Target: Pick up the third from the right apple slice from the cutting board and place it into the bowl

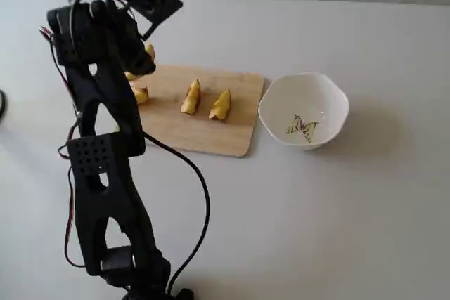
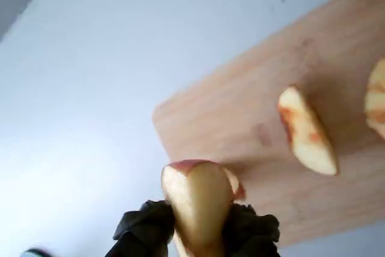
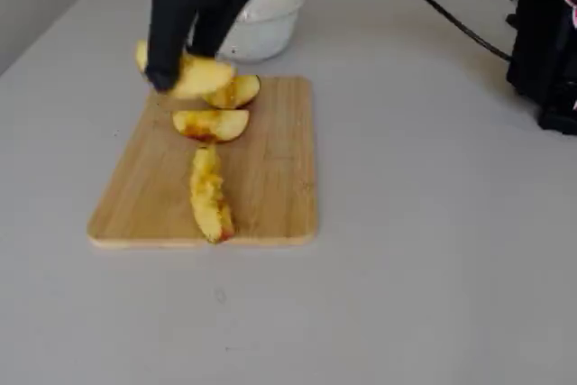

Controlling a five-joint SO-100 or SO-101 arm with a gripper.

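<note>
My gripper (image 2: 198,236) is shut on the apple slice (image 2: 198,200), a pale-yellow wedge with a reddish skin edge, and holds it above the left end of the cutting board (image 2: 264,130). In a fixed view the gripper (image 1: 139,64) and the slice (image 1: 149,51) hang over the board's (image 1: 204,135) far left part, half hidden by the arm. In another fixed view the gripper (image 3: 185,74) lifts the slice (image 3: 206,77) over the board (image 3: 270,178). The white bowl (image 1: 330,96) with a butterfly mark stands right of the board, empty; it also shows in the other fixed view (image 3: 270,29).
Three other wedges lie on the board (image 1: 190,96) (image 1: 220,105) (image 1: 140,94). The arm's black body (image 1: 105,173) and its cable (image 1: 200,194) stand at the left front of the grey table. Dark equipment (image 3: 545,42) stands at the right edge of a fixed view.
</note>
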